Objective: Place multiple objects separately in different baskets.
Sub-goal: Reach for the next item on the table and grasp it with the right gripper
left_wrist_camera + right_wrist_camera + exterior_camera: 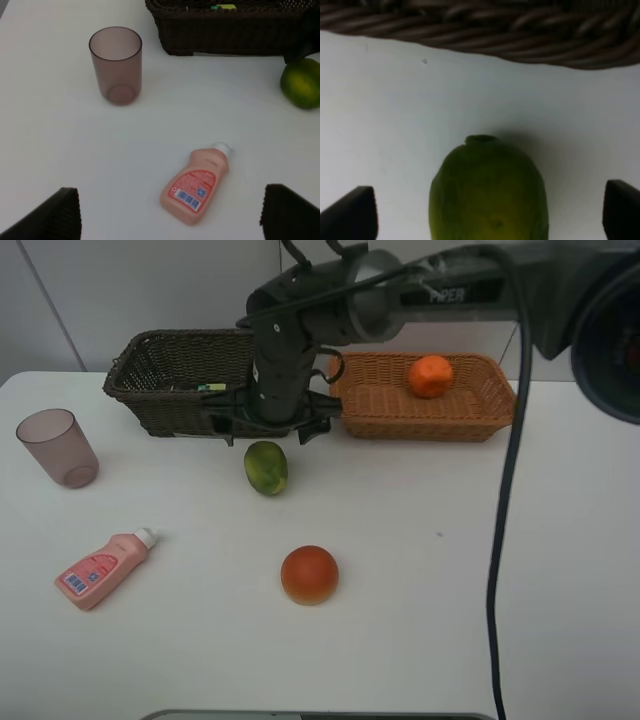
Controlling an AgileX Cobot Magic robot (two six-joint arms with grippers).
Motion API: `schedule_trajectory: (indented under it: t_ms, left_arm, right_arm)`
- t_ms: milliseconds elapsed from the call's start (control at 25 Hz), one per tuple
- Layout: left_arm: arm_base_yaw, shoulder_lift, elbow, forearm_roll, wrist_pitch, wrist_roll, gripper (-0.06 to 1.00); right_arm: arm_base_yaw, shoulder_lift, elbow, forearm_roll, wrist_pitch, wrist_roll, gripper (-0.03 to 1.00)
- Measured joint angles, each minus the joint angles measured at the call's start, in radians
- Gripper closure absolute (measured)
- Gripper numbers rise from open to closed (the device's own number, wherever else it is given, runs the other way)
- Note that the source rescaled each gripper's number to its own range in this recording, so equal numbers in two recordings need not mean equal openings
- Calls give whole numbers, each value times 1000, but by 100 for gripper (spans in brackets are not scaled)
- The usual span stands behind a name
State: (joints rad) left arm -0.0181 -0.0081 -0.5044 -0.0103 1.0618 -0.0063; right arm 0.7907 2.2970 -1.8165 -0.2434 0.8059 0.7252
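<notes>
The green-yellow oval fruit lies on the white table in front of the dark brown basket. My right gripper reaches across the middle and hangs just over the fruit. It is open, with a gap between the fruit and each finger. The tangerine sits in the light tan basket. My left gripper is open, well short of the pink white-capped bottle, which lies on its side. The mauve cup stands upright. The red-orange round fruit rests near the table's middle.
Something with a green-yellow label lies inside the dark basket. The two baskets stand side by side at the back of the table. The right arm's black cable hangs down over the table's right side.
</notes>
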Motion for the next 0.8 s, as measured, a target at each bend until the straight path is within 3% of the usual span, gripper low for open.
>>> schedule_trajectory:
  t_ms: [800]
  left_arm:
    - [0,0,0,0,0,0,3]
  right_arm:
    - [0,107,-17,-16,-13,3,-3]
